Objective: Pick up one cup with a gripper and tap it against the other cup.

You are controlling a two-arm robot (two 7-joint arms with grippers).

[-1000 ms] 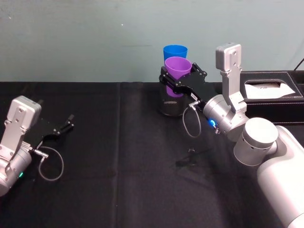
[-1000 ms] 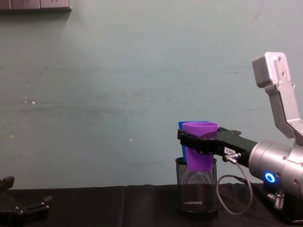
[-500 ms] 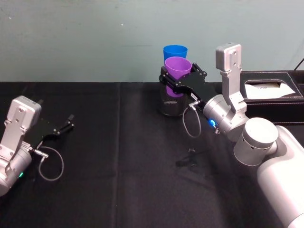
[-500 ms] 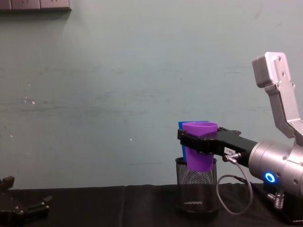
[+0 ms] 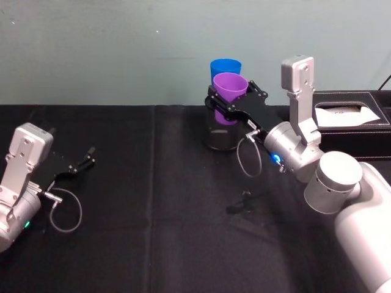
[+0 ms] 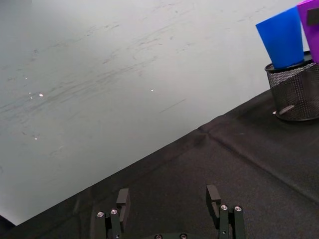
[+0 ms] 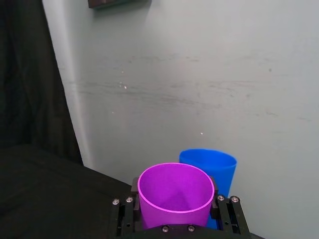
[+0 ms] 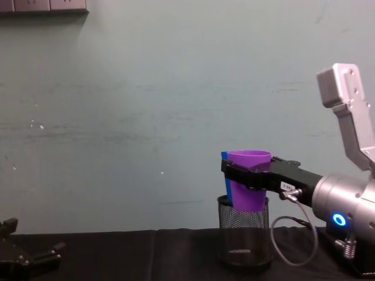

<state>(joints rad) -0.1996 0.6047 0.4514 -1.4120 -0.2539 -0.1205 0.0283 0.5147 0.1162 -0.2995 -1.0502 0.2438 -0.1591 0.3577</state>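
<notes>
On the near left of the black-clothed table (image 5: pixel 153 232), the left gripper (image 5: pixel 84 160) rests with its fingers spread wide, bare cloth open between it and the other arm. Mid-cloth lies a small dark object (image 5: pixel 244 201). Farther back, the right gripper (image 5: pixel 232 105) clamps the purple cup (image 5: pixel 230 84) above a mesh holder (image 5: pixel 220 137). The blue cup (image 5: pixel 225 66) stands in that holder just behind; whether they touch cannot be told. A black box (image 5: pixel 351 131) sits to the right, and the wall is close behind. The gripper's white label (image 8: pixel 287 187) is too small to read.
</notes>
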